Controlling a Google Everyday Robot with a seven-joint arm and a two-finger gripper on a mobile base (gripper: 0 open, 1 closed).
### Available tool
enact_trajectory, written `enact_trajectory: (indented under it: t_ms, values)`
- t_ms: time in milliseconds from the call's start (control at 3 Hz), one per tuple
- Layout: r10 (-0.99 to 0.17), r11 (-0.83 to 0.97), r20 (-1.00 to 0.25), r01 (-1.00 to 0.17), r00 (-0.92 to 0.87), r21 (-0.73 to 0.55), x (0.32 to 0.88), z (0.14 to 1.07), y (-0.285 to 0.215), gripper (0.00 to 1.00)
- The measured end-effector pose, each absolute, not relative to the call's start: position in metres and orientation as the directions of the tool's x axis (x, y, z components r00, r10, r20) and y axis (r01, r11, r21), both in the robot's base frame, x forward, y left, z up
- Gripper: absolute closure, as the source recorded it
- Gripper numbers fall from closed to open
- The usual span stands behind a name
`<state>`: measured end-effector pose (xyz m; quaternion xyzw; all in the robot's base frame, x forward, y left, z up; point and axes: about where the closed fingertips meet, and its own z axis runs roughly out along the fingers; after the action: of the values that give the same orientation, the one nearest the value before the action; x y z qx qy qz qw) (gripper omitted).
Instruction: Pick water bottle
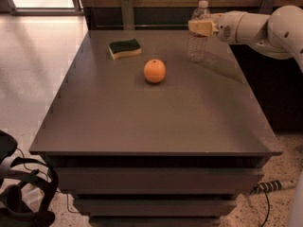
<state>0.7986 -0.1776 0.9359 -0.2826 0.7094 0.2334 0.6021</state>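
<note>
Shows the grasp step of picking the water bottle (196, 48), which stands upright on the grey table (156, 126), behind and to the right of the orange (155, 71). Places the gripper (201, 27) up and to the right of the orange, at the bottle's shoulder just under the white cap; cannot tell whether clamped on it or merely against it. Calls next, by judgement, for a confirmed squeeze and a straight lift, away from the orange and the sponge (125, 48) behind-left of it.

A cream tool (199, 27) at the clear, white-capped water bottle (196, 47); orange fruit (155, 71), green-yellow sponge (125, 48), grey table (156, 117).
</note>
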Motion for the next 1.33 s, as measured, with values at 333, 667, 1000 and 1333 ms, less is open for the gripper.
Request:
enact_trajectory:
  t_ms: [333, 667, 1000, 1333]
  values:
    - [-0.125, 0.725, -0.985, -0.689, -0.115, -0.011, 0.798, 0.94, -0.176, 1.0]
    - [-0.119, 0.715, -0.988, -0.699, -0.093, -0.02, 0.784, 0.966, -0.181, 1.0]
    - [-0.119, 0.711, -0.99, -0.703, -0.076, -0.032, 0.774, 0.981, -0.184, 1.0]
    - [-0.134, 0.707, -0.99, -0.704, -0.042, -0.066, 0.762, 0.998, -0.181, 1.0]
